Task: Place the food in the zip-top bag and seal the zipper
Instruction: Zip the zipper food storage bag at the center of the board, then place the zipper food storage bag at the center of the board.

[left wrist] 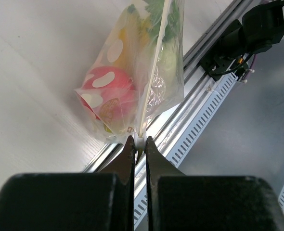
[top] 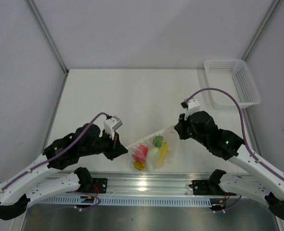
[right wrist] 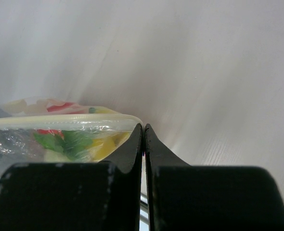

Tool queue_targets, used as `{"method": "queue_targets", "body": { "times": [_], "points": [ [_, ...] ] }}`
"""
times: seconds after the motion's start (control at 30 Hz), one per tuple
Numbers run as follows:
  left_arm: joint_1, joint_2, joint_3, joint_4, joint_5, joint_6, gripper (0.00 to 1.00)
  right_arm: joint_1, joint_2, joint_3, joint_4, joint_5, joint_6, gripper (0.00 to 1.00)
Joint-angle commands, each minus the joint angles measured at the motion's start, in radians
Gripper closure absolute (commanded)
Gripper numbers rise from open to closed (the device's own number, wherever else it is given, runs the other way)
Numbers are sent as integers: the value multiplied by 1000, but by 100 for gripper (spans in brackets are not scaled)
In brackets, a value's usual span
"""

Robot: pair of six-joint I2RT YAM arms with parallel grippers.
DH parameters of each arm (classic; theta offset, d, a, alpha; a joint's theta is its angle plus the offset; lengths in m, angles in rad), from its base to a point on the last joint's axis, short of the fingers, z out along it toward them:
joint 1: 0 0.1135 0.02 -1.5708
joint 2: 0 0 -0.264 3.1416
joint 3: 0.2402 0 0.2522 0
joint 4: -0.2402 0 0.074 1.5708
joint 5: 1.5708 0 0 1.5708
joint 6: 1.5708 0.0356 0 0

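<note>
The zip-top bag [top: 152,151] is stretched between the two arms, close to the near edge of the bench [top: 132,96]. The left fingers [left wrist: 139,144] are pressed together on one end of the zipper [left wrist: 151,72]. The right fingers [right wrist: 143,129] are pressed together on the other end. The zipper runs in a straight line from one to the other.

The food is inside the bag. The red fruit [top: 140,151] is near the left end. The yellow banana [top: 163,151] and the green leaves [top: 158,141] of the radish are near the right end. I cannot tell if the bottom of the bag touches the bench.

Just under the bag is the metal rail [top: 147,183] where the arms are bolted. Past the bag, the white bench is wide and flat. A white basket [top: 233,82] sits far off in the back right corner. Plain gray walls stand on three sides.
</note>
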Motion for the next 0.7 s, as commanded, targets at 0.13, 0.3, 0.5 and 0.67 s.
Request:
{"method": "queue_targets", "body": {
  "times": [0.13, 0.3, 0.5, 0.67],
  "points": [
    [-3, -2, -8, -25, -52, -36, 96, -9, -12, -29, 48, -25, -5, 100],
    [-3, -10, -7, 6, -176, -66, 68, -1, 19, -35, 83, -32, 24, 100],
    [-3, -103, 26, 12, -458, -87, 1, -47, 117, 32, 114, -41, 29, 100],
    [-3, -174, 38, -3, -521, -73, 0, -133, 258, 109, 178, -88, 4, 100]
  ]
}}
